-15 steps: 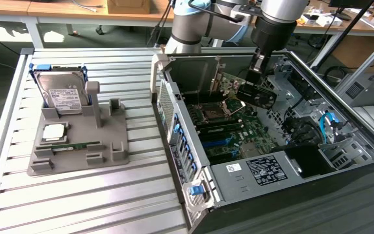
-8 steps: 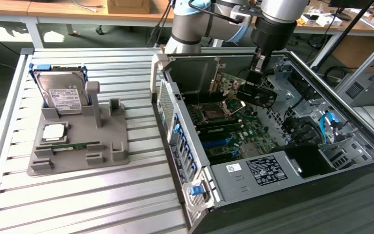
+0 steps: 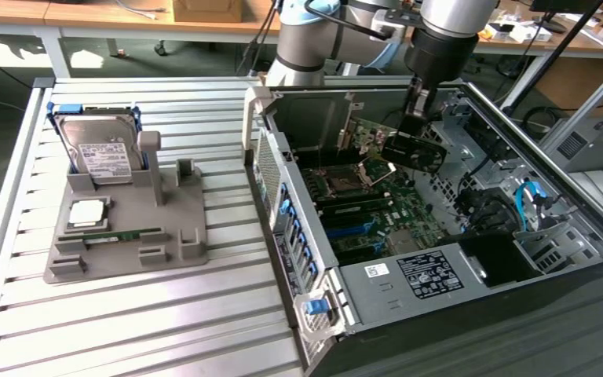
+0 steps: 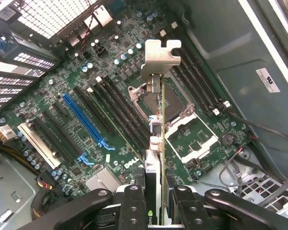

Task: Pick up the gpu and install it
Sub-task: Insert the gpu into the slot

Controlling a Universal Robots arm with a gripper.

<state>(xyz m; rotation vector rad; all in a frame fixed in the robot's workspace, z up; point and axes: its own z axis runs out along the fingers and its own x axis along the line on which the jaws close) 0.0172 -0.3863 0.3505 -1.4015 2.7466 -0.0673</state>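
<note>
In the exterior view, the tray at the left carries the hard drive and the RAM stick. The open case stands toward the exterior view's right.

The gripper hangs inside the case, clamped on the gpu. The card is held on edge, clear of the motherboard.

In the wrist view, the card runs straight away from the fingers, with its bracket at the far end. It hangs over the CPU socket.

The blue slot lies well to one side, with several black slots between it and the card. The card's long axis appears skewed against the slot's. Alignment therefore looks to need a sideways shift and some rotation.
</note>
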